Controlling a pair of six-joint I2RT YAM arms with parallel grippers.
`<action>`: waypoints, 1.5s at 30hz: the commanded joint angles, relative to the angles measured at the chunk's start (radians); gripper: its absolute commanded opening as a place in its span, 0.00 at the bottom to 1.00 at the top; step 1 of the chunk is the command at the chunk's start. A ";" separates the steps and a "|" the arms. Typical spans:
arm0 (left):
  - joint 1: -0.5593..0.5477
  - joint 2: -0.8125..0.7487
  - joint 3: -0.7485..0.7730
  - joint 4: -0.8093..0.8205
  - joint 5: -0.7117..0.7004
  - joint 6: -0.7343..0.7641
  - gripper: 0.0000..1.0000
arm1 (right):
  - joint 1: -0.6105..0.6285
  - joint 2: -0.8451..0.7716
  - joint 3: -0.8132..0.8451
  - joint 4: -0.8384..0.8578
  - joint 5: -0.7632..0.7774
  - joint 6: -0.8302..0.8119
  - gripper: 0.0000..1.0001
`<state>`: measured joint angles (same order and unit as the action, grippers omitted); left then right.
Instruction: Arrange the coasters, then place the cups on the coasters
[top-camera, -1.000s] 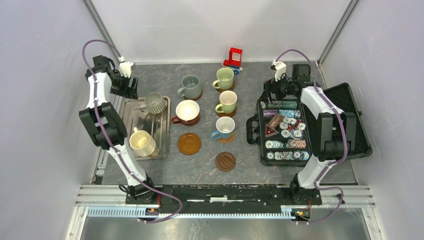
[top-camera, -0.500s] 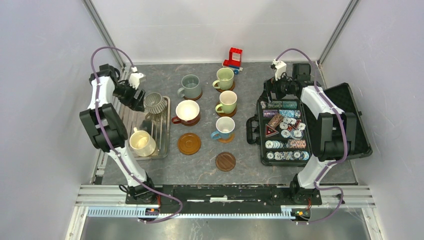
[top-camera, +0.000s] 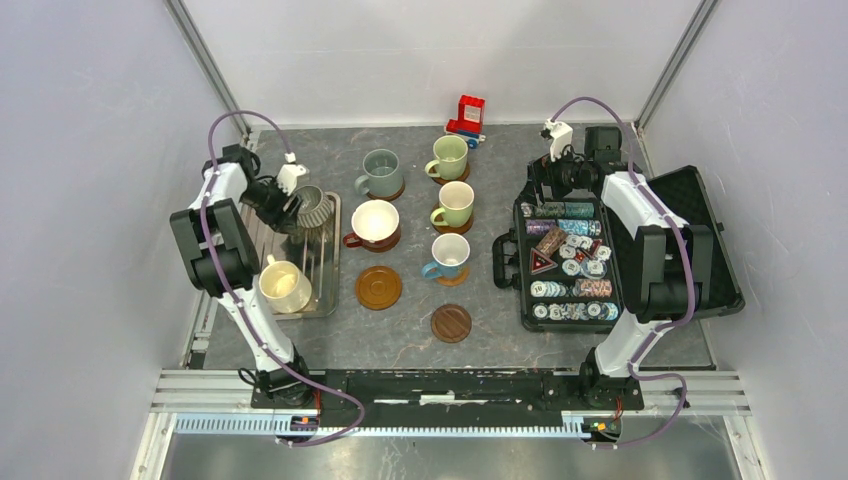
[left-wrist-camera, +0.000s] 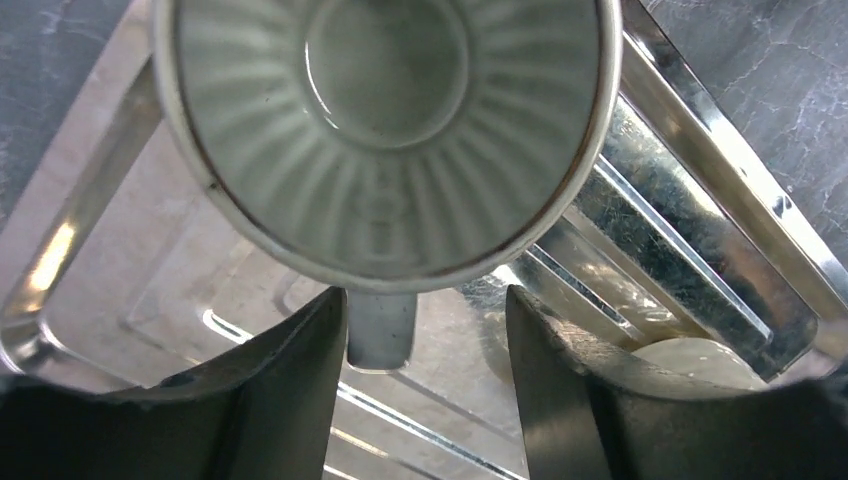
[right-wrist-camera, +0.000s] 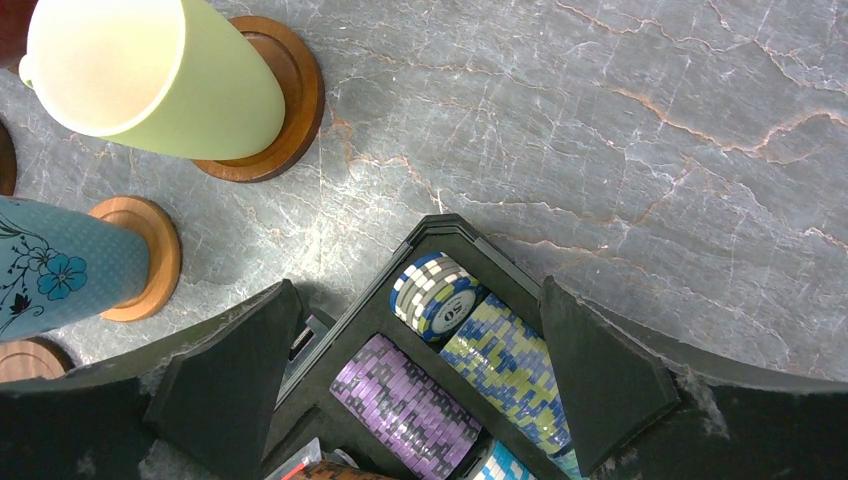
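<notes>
On the metal tray at left, the ribbed grey mug stands upright, axis vertical, its handle pointing left between the fingers of the left hand, half open, gripping nothing yet. The handle sits off-centre: closing may twist the mug, and lifting may let it swing. At right, the right hand hangs wide open, empty.

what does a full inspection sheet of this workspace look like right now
surface: dark stone-look table, no spill seen
job's things: five cups on coasters; two bare coasters; ribbed grey mug and cream-yellow mug in metal tray
clutter: open poker chip case, red toy
grippers: left gripper open, straddling the ribbed mug's handle; right gripper open over the case's corner
cables: purple cables looping off both arms, no snag seen
surroundings: plain white walls
</notes>
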<state>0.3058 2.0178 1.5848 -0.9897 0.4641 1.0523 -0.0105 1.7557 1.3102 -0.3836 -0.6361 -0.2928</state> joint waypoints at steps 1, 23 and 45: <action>-0.003 -0.013 -0.058 0.110 0.004 0.017 0.60 | 0.004 -0.005 0.043 -0.004 -0.010 -0.013 0.98; -0.005 -0.323 -0.119 0.323 0.068 -0.346 0.02 | 0.001 -0.055 0.015 -0.018 -0.005 -0.038 0.98; -0.804 -0.992 -0.392 0.051 -0.226 -0.720 0.02 | -0.040 -0.214 -0.113 -0.023 0.077 -0.028 0.98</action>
<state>-0.3492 1.0744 1.2724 -0.9646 0.3805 0.5003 -0.0448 1.6016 1.2232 -0.4240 -0.5900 -0.3195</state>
